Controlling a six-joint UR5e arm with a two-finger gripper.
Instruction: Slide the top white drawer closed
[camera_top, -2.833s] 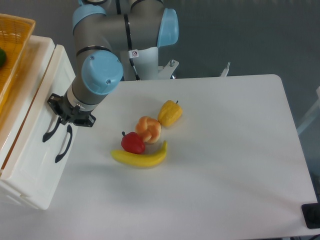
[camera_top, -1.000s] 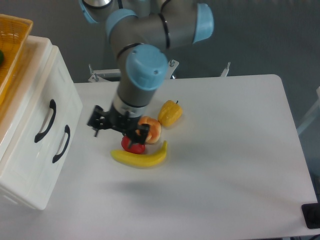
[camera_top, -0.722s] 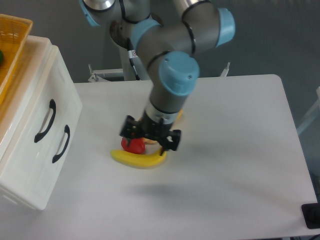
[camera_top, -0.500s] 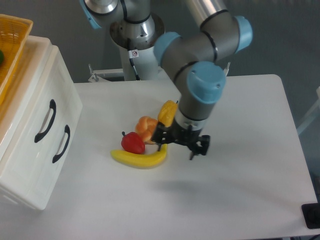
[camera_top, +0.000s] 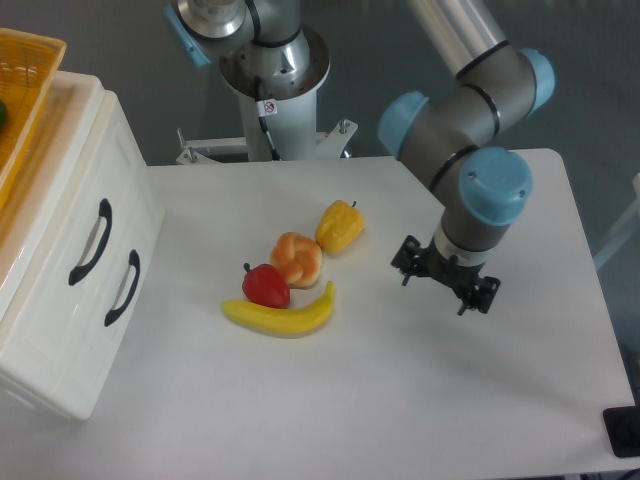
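The top white drawer (camera_top: 75, 190) sits flush in the white cabinet at the left, its curved black handle (camera_top: 88, 243) facing the table. Below it lies the lower drawer with its own black handle (camera_top: 122, 288). My gripper (camera_top: 433, 296) hangs over the right half of the table, far from the cabinet, fingers pointing down and apart, nothing between them.
A yellow wicker basket (camera_top: 22, 95) rests on top of the cabinet. In the table's middle lie a banana (camera_top: 283, 315), a red apple (camera_top: 266, 286), an orange pastry-like piece (camera_top: 297, 257) and a yellow pepper (camera_top: 340, 227). The arm's base (camera_top: 277, 90) stands at the back.
The drawer was pulled out with the gripper at its handle 2.8 s ago; now it is flush. The gripper has since swept right across the fruit to the table's right side.
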